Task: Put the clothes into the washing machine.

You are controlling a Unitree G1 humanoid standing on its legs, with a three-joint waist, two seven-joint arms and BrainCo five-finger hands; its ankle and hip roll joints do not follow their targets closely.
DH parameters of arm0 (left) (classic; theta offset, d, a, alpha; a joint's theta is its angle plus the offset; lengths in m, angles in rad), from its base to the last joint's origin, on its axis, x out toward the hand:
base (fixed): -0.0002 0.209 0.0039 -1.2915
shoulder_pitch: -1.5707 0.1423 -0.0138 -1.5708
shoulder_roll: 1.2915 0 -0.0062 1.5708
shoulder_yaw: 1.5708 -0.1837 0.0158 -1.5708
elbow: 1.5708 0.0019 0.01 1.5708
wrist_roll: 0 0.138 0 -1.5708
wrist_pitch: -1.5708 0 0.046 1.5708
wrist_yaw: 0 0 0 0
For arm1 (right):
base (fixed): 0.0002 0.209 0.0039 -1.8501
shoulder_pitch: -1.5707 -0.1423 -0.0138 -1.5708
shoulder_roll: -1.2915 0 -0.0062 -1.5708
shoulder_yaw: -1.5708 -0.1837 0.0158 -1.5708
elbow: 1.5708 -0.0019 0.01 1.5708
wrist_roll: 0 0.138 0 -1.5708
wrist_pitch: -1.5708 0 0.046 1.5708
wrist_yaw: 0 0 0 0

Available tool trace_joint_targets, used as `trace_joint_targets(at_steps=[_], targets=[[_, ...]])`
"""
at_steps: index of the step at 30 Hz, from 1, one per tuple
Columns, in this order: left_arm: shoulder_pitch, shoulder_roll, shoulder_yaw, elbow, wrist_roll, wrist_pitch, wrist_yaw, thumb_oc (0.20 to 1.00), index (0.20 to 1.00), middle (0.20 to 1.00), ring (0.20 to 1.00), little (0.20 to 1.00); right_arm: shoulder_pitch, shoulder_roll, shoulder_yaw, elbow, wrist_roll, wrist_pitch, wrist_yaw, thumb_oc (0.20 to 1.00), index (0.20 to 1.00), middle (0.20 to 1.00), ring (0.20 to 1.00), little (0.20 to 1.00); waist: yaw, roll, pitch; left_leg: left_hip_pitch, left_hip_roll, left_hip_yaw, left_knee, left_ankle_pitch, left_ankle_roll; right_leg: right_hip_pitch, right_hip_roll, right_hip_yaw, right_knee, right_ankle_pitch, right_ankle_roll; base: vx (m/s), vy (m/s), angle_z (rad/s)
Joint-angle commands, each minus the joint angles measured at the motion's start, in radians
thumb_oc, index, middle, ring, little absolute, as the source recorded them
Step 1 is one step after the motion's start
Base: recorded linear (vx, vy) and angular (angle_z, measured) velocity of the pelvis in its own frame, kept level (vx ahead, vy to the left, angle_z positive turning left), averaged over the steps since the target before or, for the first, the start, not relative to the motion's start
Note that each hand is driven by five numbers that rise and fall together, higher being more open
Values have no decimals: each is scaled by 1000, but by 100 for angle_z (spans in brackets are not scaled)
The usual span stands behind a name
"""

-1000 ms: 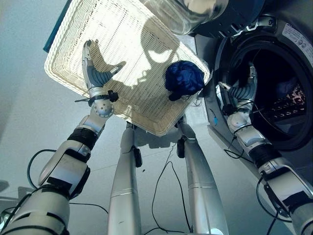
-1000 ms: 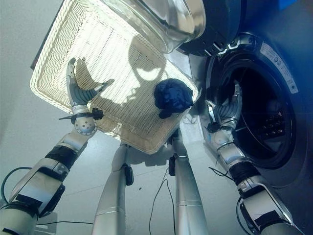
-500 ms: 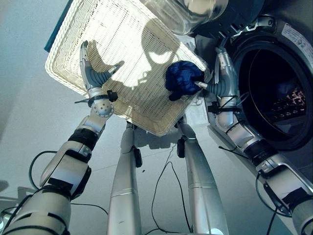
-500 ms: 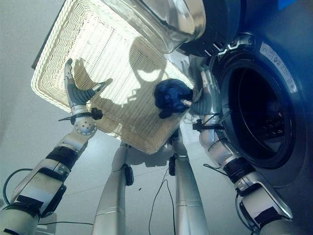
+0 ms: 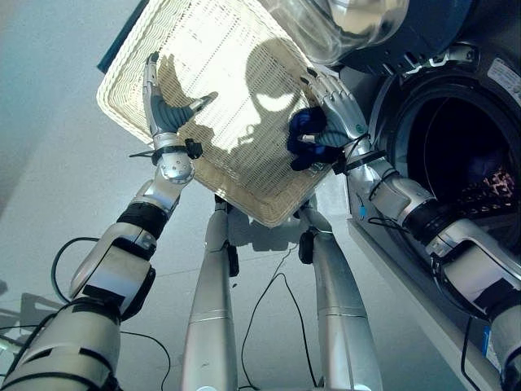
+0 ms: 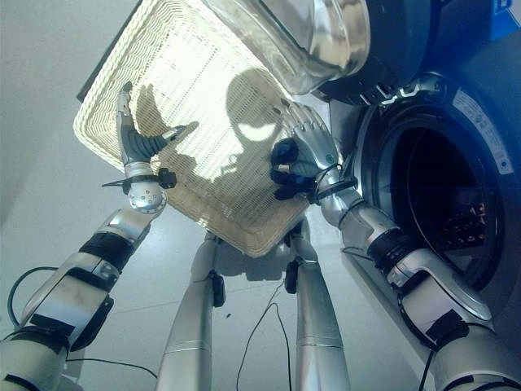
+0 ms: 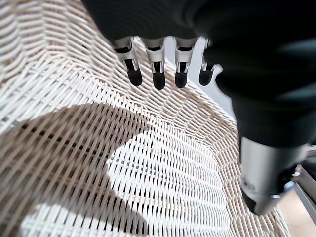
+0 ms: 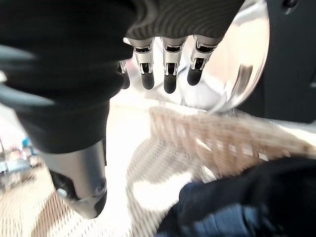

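Left eye view: the robot's right hand (image 5: 332,106) hovers over a dark blue garment (image 5: 312,135) bunched at the corner of a white wicker laundry basket (image 5: 220,98), just beside the open washing machine (image 5: 456,147). The fingers are spread and uncurled, not yet closed on the cloth. The left hand (image 5: 163,110), fingers straight, rests over the basket's far side.

Right eye view: the glass door (image 6: 313,37) hangs open above the basket; a white label on the machine's front is too small to read.

Left wrist view: relaxed fingers (image 7: 157,76) above bare weave.

Right wrist view: extended fingers (image 8: 168,74) over the blue cloth.

The pick-up appears under way; next, the hand would need to close on the garment and carry it to the drum.
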Motion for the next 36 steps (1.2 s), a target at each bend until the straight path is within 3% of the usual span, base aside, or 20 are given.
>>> trace_joint_targets(at_steps=[1, 4, 13, 18, 24, 33, 34, 35, 36], targets=[[-52, -18, 21, 30, -3, -33, 2, 1000, 1000, 1000, 1000, 1000, -24, -15, 29, 20, 12, 13, 31, 1000, 1000, 1000, 1000, 1000, -3, 18, -21, -34, -72, 16, 138, -124, -9, 72, 32, -33, -229, 157, 128, 0, 0, 0], [-67, -22, 11, 47, -7, -41, -5, 1000, 1000, 1000, 1000, 1000, -56, -7, 67, 99, -1, -2, 80, 1000, 1000, 1000, 1000, 1000, 4, 21, -21, -36, -74, 15, 140, -123, -7, 70, 32, -38, -224, 156, 127, 0, 0, 0], [-87, -32, -18, 67, -16, -54, -7, 1000, 1000, 1000, 1000, 1000, -67, 18, 121, 272, -45, 70, 198, 1000, 1000, 1000, 1000, 1000, 13, 27, -21, -39, -77, 14, 140, -117, -3, 66, 31, -45, -223, 160, 124, 0, 0, 0], [-86, -39, -23, 65, -18, -57, -2, 1000, 1000, 1000, 1000, 1000, -75, 31, 138, 351, -106, 73, 255, 1000, 1000, 1000, 1000, 1000, 17, 34, -21, -44, -77, 15, 140, -112, -1, 59, 31, -46, -222, 166, 121, 6, 2, 2], [-69, -42, -19, 41, -8, -47, 9, 1000, 1000, 1000, 1000, 1000, -55, 28, 143, 344, -156, 43, 297, 1000, 1000, 1000, 1000, 1000, 17, 33, -21, -47, -79, 15, 139, -109, -1, 56, 34, -45, -219, 168, 120, 0, 0, 0], [-48, -30, -6, 31, 0, -55, 10, 1000, 1000, 1000, 1000, 1000, -14, 11, 149, 333, -235, 68, 342, 1000, 1000, 1000, 1000, 1000, 14, 21, -21, -53, -73, 17, 145, -108, -2, 51, 39, -41, -212, 165, 119, 0, 0, 0], [-45, -30, -6, 30, 0, -58, 12, 1000, 1000, 1000, 1000, 1000, -4, 17, 153, 360, -283, 98, 362, 592, 592, 592, 592, 592, 14, 21, -21, -51, -71, 16, 141, -106, -3, 53, 40, -40, -214, 167, 120, 0, 0, 0], [-43, -31, -6, 28, 2, -58, 14, 1000, 1000, 1000, 1000, 1000, -1, 17, 154, 364, -291, 98, 359, 592, 592, 592, 592, 592, 15, 20, -21, -51, -70, 16, 140, -106, -2, 53, 39, -40, -215, 168, 120, 0, 0, 0], [-40, -32, -3, 29, 6, -60, 15, 1000, 1000, 1000, 1000, 1000, 4, 17, 155, 375, -307, 104, 360, 200, 200, 200, 200, 200, 15, 20, -21, -50, -68, 15, 137, -105, -2, 53, 39, -41, -215, 169, 120, 0, 0, 0]])
